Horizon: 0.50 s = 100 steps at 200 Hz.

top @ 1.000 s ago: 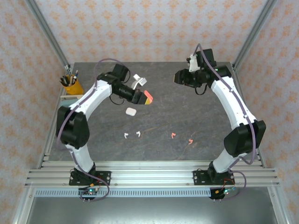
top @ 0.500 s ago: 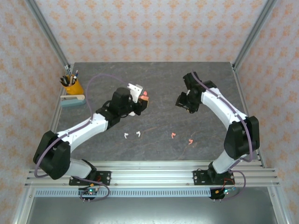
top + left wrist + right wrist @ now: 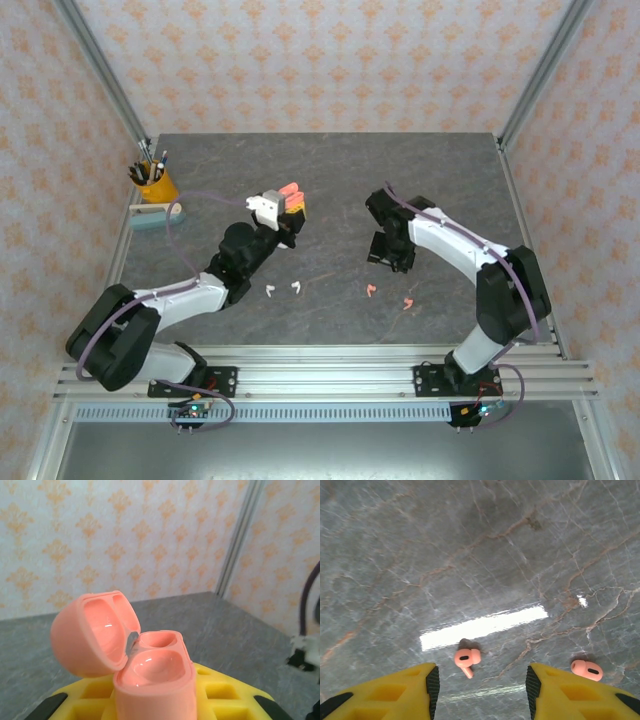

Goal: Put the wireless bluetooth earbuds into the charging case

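Left hand (image 3: 288, 203) clamps upright pink charging case (image 3: 152, 677), lid (image 3: 90, 635) hinged open leftward; right hand (image 3: 477, 690) spread open over pink earbud (image 3: 466, 658) on counter (image 3: 470, 555), stem pointing hand-ward.

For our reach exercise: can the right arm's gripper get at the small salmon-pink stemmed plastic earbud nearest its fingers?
Probably yes: the right gripper hangs open over the grey marbled table, and the salmon-pink earbud lies on bare surface before its gap, nothing between.

Left arm (image 3: 190, 293) is stretching toward tabletop (image 3: 330, 170) centre, left gripper (image 3: 281, 206) clamping the pink charging case (image 3: 150, 675). Meanwhile right gripper (image 3: 480, 690) is pointing down, jaws parted.
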### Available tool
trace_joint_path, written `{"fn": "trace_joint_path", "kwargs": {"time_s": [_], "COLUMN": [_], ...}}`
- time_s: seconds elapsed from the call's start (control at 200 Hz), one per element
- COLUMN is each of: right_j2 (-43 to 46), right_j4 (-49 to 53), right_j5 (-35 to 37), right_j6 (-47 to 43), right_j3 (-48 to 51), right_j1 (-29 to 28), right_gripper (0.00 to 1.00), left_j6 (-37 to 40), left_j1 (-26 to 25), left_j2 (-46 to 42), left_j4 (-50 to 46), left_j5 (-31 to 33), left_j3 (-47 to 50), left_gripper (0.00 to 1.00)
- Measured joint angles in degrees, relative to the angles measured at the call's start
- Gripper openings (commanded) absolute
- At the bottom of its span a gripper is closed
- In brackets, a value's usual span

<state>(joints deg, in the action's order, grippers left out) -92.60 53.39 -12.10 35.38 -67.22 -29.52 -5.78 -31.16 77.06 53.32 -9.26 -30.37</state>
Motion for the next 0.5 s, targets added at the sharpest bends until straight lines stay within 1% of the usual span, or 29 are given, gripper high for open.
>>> {"fn": "trace_joint_path", "kwargs": {"time_s": [0.075,0.26,0.375,0.5], "right_j2": [0.0,-0.3,-1.2,-2.6], "right_j4": [-0.5,-2.4,-3.5,-4.1], "right_j5": [0.1,0.1,-0.3,-0.6], "right_j6": [0.4,0.7,0.8,0.9], "right_j3": [1.0,1.5,1.5,1.6], "right_j1": [-0.2,-1.3,-1.7,-2.1], "right_gripper": [0.50,0.50,0.50,0.50], "left_j6": [0.3,1.8,2.9,3.5], "left_j1": [0.0,-1.0,-1.4,-1.5], "left_j2": [-1.1,-5.1,-7.2,-7.3], "left_j4": [1.4,1.4,1.4,1.4], "left_j5": [-2.3,-6.4,-6.8,-6.8], "left_j3": [0.6,1.9,2.1,2.1], "left_gripper": [0.00,0.00,0.00,0.00]}}
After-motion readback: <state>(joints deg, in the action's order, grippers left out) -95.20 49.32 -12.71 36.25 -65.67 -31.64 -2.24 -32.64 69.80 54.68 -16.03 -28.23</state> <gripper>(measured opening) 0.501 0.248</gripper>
